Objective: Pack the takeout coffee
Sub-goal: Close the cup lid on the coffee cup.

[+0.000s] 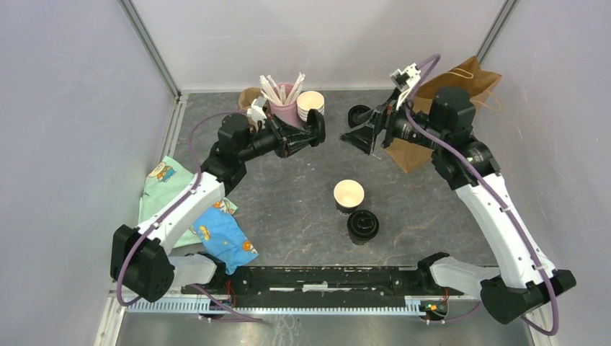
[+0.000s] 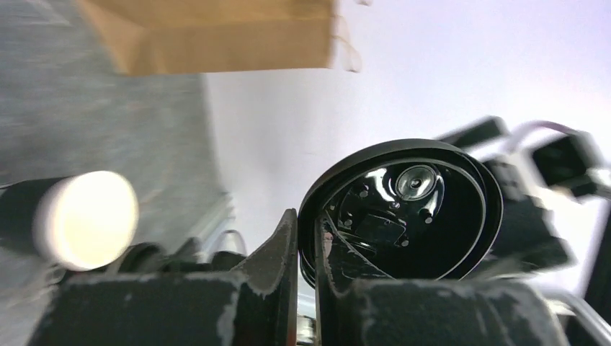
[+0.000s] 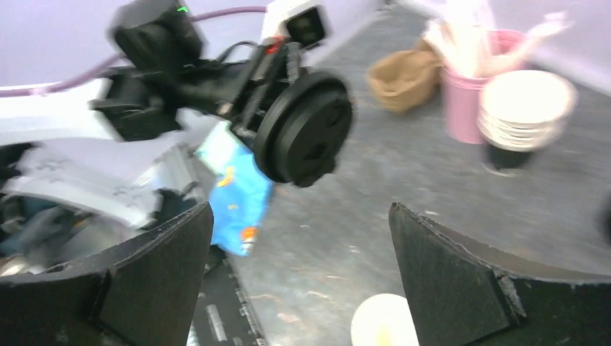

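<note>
The black paper cup [image 1: 349, 194] stands upright near the middle of the surface [image 1: 288, 187], long axis vertical, cream mouth open to the top; it carries no cover. Its black lid [image 3: 306, 130] is up in the air, clenched by the rim in the left jaws. The lid hangs on edge, its flat top facing the right arm and its glossy hollow underside facing back along the left wrist, so its axis runs level from one arm toward the other. The right jaws are spread wide, grasping nothing, just across from the lid and apart from it.

A second black cup with its lid on sits just beside the cup on its near-right side, possibly touching, though the overhead view is too coarse to say; the other sides of the cup are bare surface. A stack of cups [image 1: 310, 104] and a pink holder [image 1: 284, 108] stand at the far edge behind the left jaws. The brown bag [image 1: 461, 83] lies in the far right corner, partly behind the right arm.
</note>
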